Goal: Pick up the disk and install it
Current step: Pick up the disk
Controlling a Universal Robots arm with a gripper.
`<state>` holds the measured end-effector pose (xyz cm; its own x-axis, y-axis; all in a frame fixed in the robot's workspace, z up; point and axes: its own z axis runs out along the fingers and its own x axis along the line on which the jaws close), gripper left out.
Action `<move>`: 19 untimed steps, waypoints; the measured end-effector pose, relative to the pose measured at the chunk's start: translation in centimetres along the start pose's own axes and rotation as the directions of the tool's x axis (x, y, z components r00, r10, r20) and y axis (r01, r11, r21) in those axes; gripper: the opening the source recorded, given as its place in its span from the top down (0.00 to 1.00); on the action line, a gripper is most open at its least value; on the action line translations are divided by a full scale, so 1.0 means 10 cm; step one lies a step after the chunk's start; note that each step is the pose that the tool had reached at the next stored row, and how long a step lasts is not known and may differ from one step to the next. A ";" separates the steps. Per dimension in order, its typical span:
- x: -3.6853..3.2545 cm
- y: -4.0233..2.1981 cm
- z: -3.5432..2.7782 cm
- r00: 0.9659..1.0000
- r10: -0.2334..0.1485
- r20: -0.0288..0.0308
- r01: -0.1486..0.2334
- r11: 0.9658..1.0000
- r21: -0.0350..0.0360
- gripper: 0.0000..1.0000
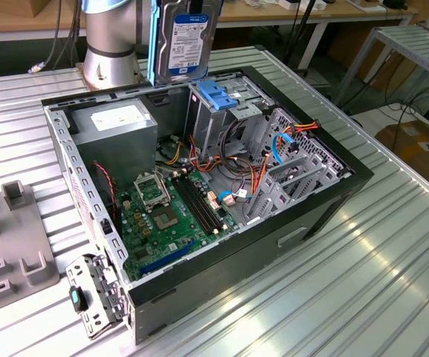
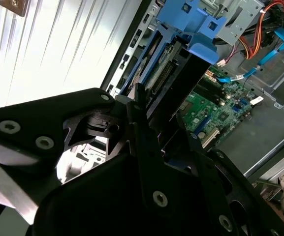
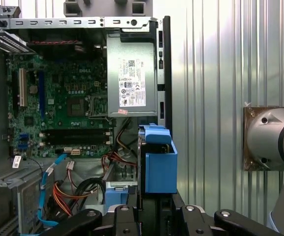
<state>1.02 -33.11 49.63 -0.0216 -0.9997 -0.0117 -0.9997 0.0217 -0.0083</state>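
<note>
Black gripper (image 3: 154, 204) close up in the first wrist view, jaws clamped on the disk (image 1: 186, 41), a flat silver-metal hard drive with a white label, blue top band and blue frame edges. I see it held upright in the air at the far side of the open black computer case (image 1: 326, 201), just above the metal drive cage (image 1: 213, 123) and its blue plastic latch (image 1: 218, 93). Grey power-supply box (image 1: 117, 126) sits to the exterior view's left of the cage.

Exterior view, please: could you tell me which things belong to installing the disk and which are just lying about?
For the job: disk, held upright above the open computer case; metal drive cage with blue latch.
Lying about: grey fixture blocks on the table; cardboard box beyond it.
</note>
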 end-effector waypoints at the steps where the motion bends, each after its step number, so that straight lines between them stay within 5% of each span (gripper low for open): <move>1: -0.001 -0.022 0.001 1.000 0.000 0.000 0.000 1.000 0.000 0.65; 19: -0.011 -0.501 0.010 1.000 0.000 0.000 0.000 1.000 0.000 0.65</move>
<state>6.04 -33.11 49.58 -0.0215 -0.9997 -0.0117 -0.9997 0.0216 -0.0083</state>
